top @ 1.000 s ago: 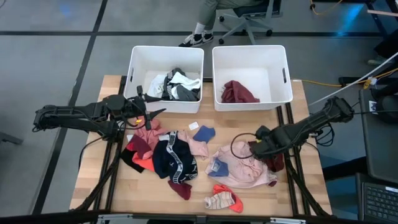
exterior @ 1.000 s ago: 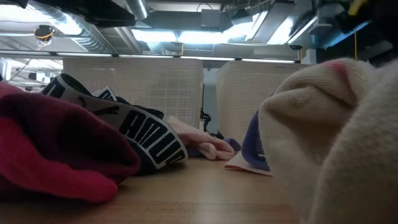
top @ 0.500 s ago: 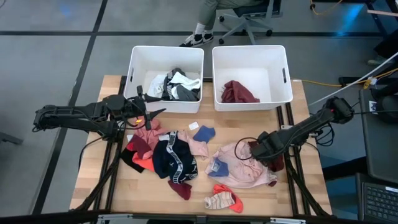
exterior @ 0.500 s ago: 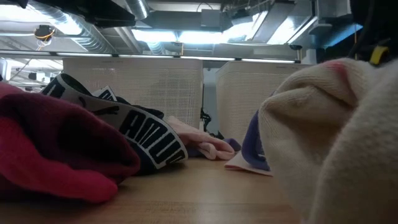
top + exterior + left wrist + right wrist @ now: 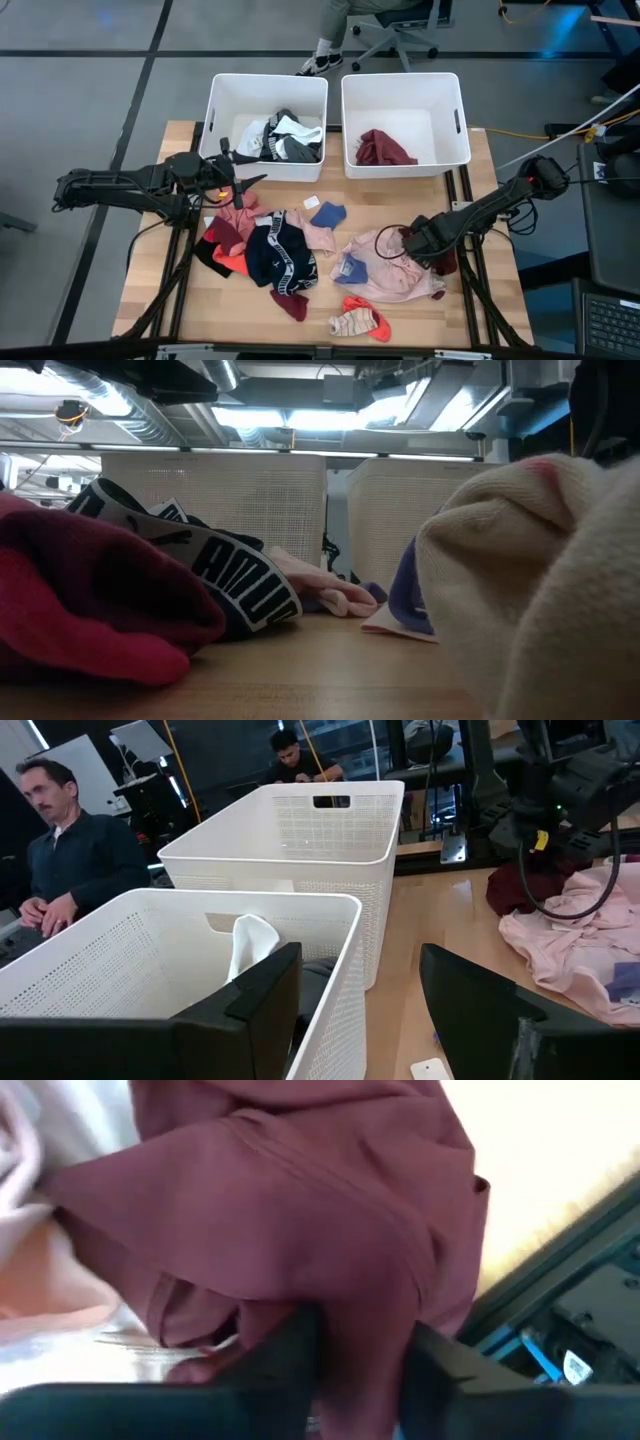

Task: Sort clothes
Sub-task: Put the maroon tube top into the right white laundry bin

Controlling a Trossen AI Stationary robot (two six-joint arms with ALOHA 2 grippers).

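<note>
right hand: the right hand (image 5: 421,243) is low over the wooden bench (image 5: 180,310); in the right wrist view its two dark fingers (image 5: 285,1345) pinch a fold of the crumpled maroon fabric garment (image 5: 290,1220), which bunches up between them; narrowed on the cloth, gripping it by my reading
garment from the hand: directly under and ahead of the fingertips, touching; the maroon heap (image 5: 442,262) trails back under the arm toward the bench's right rail; no clear long axis, a soft lump
beside the hand: the pale pink soft fabric garment (image 5: 385,270) spreads away from the fingertips toward the bench's middle, its edge touching the maroon one; a lift may drag it along
nearer arm: the right, already on the cloth; the left is well apart across the bench
left hand: the left hand (image 5: 232,172) hovers with its fingers partly open and nothing between them, just beside the left white rectangular perforated plastic bin (image 5: 222,95)
goal, as I judge: the right white rectangular plastic bin (image 5: 445,92), beyond the right hand toward the far edge, already holds a dark red piece of cloth (image 5: 383,148); the way there looks open
surface: bare pale wood, flat; other clothes lie heaped nearer the left hand
room: grey floor around the bench; two seated people show past the bins in the left wrist view
</note>
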